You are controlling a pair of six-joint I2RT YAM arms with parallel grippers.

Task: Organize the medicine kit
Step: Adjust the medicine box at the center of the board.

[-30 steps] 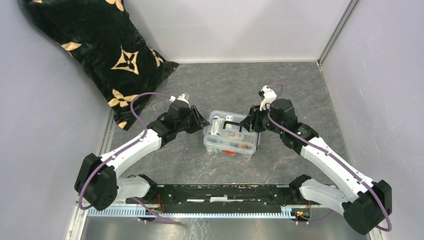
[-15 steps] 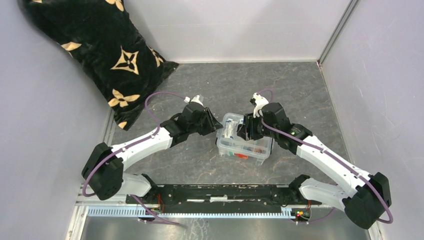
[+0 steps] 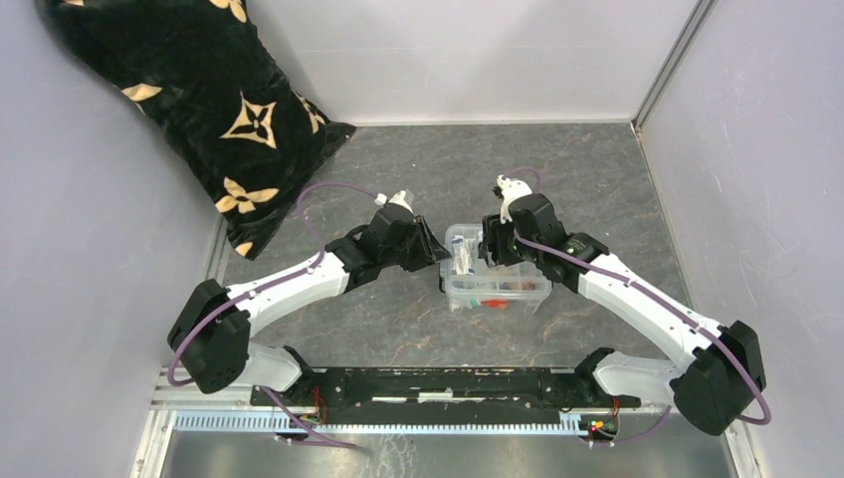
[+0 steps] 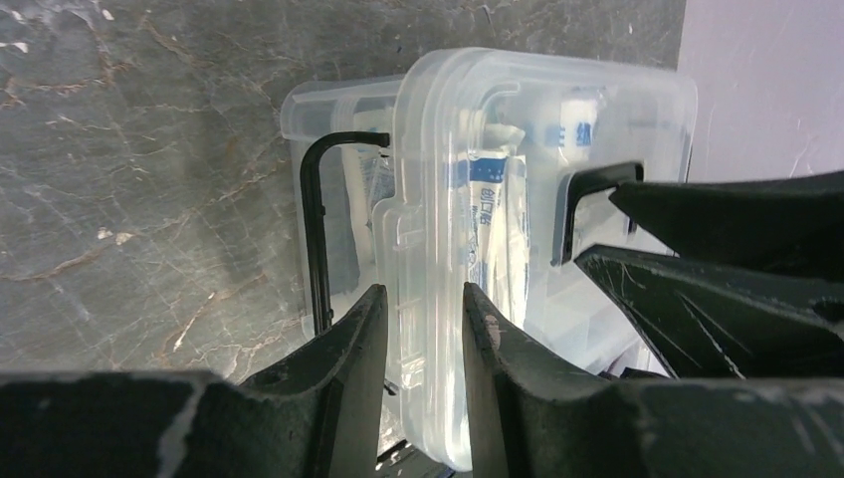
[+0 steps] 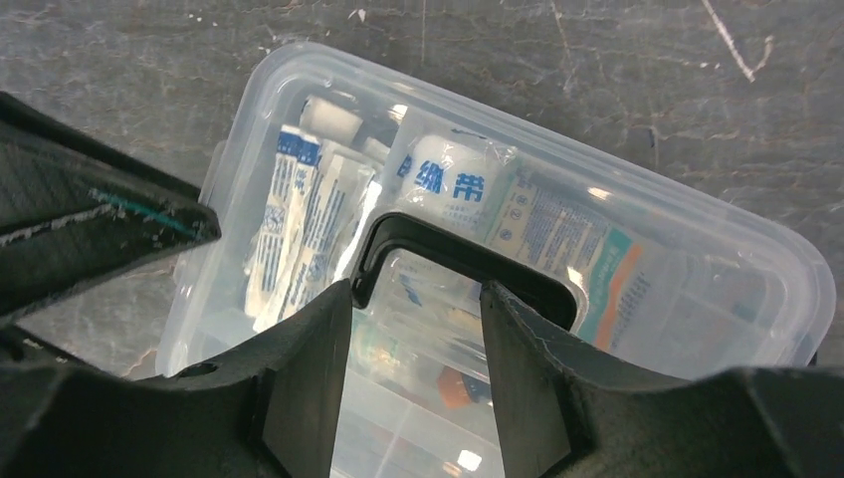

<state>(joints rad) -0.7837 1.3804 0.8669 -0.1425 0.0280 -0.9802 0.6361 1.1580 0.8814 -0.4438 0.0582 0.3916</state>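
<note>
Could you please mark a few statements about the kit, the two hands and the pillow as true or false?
1. The lid sits on the kit. True.
2. The pillow lies to the right of the kit. False: it is in the far left corner.
3. The right hand is at the lid's black handle. True.
4. The left hand is touching the pillow. False: it is at the kit's left end, with a finger on either side of the lid's edge.
5. The kit is empty. False: packets show through the lid.
</note>
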